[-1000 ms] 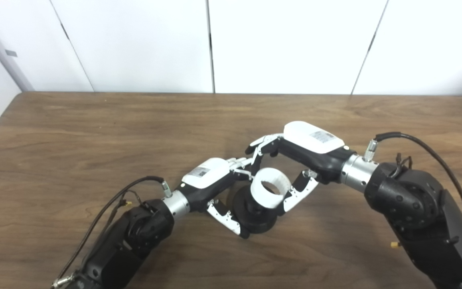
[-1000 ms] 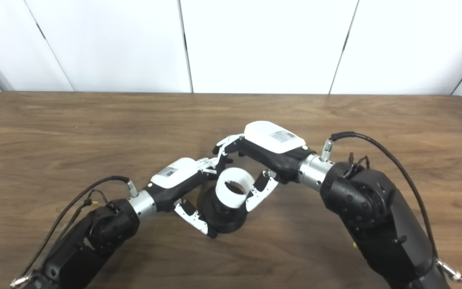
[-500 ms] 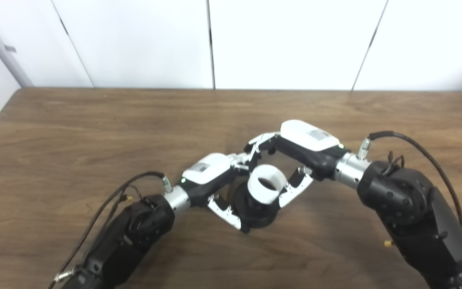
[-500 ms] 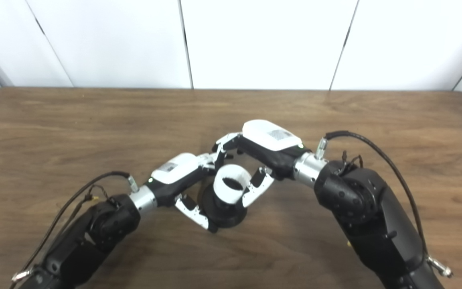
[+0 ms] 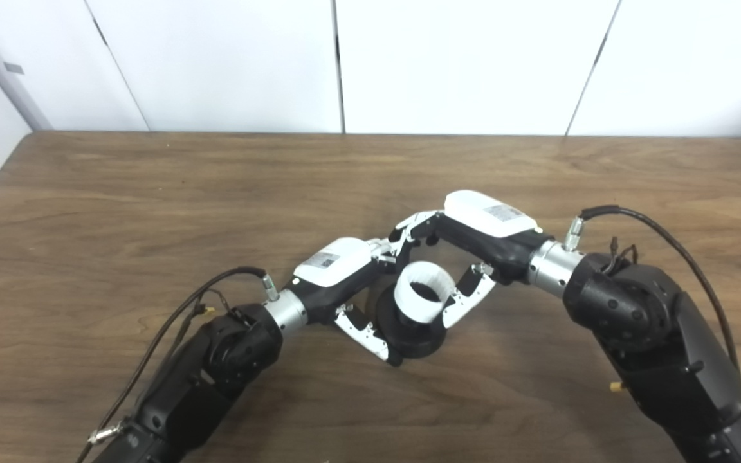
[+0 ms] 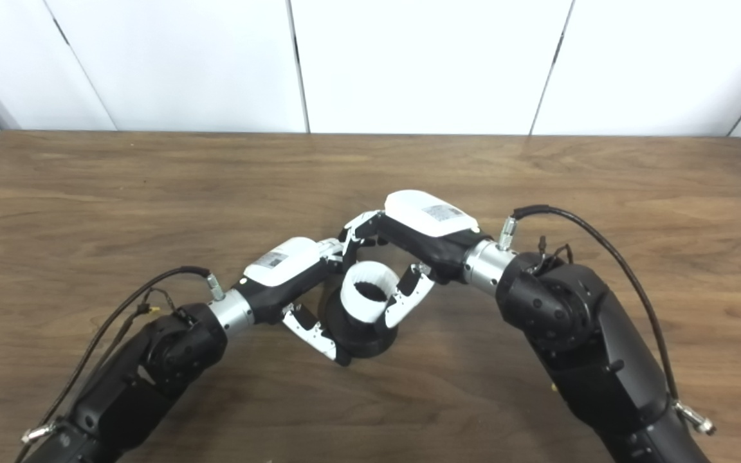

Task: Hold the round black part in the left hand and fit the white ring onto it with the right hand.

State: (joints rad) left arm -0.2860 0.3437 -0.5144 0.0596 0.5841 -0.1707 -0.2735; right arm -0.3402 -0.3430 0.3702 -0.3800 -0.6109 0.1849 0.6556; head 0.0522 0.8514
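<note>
A: Item one, left hand [image 5: 345,283]?

B: White-shelled back, black palm, white-and-black fingers; closed around the round black part [image 5: 417,339]; thumb runs under the part's near-left edge, the other fingers pass behind it and are mostly hidden.

A: Item two, right hand [image 5: 473,247]?

B: Same make; holding the white ring [image 5: 423,297]; thumb [image 5: 467,302] lies against the ring's right side, the other fingers [image 5: 409,230] curl over its far side; the far fingers of the two hands sit just beside one another, whether touching I cannot tell.

A: Item three, the round black part?

B: Matte black, disc-shaped with a broad rounded rim; a raised black centre rises into the ring; it sits low, at or just over the table [image 5: 119,206], near the middle of the top and toward the front edge; whether it rests on the wood I cannot tell.

A: Item four, the white ring?

B: Plain white, short wide cylinder, thin wall, open end tilted up toward the cameras; dark interior visible through the opening; positioned directly on top of the black part, its lower edge meeting the black body; how far it is seated I cannot tell.

A: Surroundings?

B: Brown wood-grain table; white panelled wall [image 5: 460,64] behind; black forearms with cables entering from the bottom corners.
</note>
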